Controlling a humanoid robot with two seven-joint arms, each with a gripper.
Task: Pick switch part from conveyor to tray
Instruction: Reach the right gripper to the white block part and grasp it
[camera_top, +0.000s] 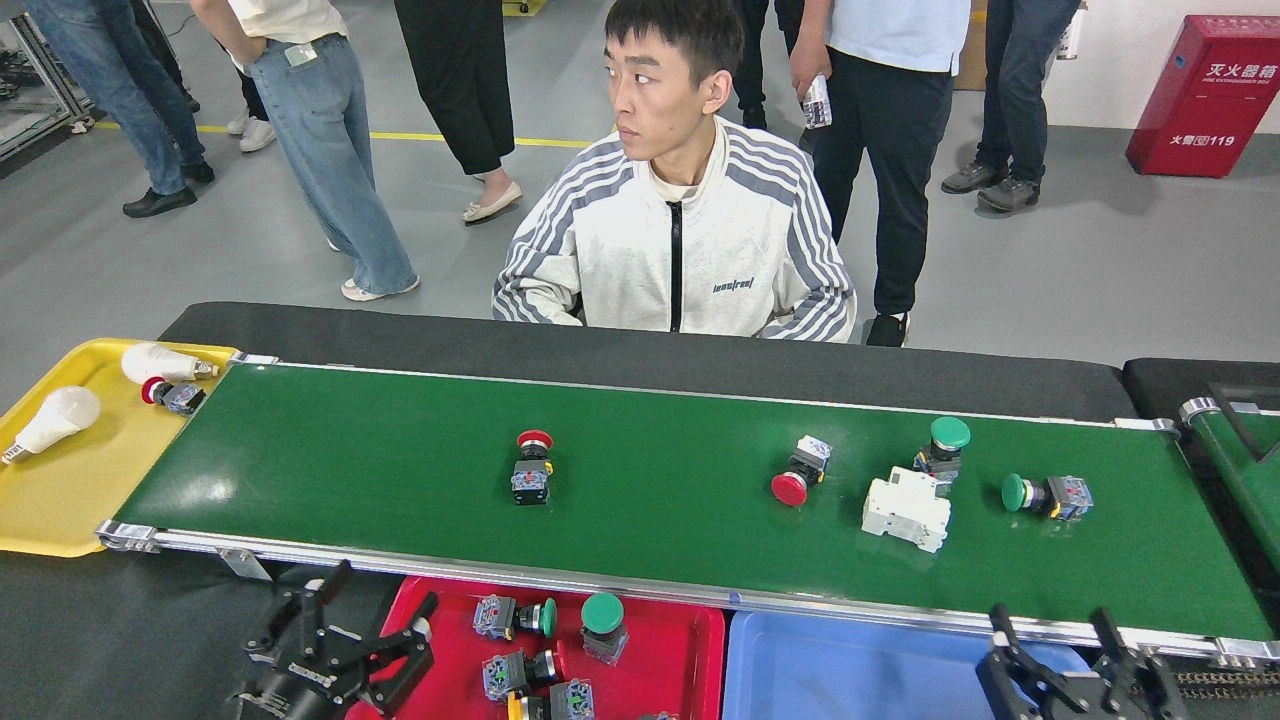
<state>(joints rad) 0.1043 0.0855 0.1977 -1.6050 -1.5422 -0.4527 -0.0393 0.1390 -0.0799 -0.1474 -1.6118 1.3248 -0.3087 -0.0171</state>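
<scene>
Long dark-green conveyor belt (400, 470) carries red-capped switch part (531, 467). Near it, red plastic tray (690, 640). Left gripper (345, 625) and right gripper (1060, 640) both spread wide, empty.

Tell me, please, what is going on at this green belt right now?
A robot is sorting switch parts off the conveyor into the red tray in front of it. At this moment both grippers are empty and open: the left gripper sits by the red tray's left edge, the right gripper over the blue tray. Four push-button switches and a white breaker lie on the belt, untouched. A seated person watches from the far side.
</scene>
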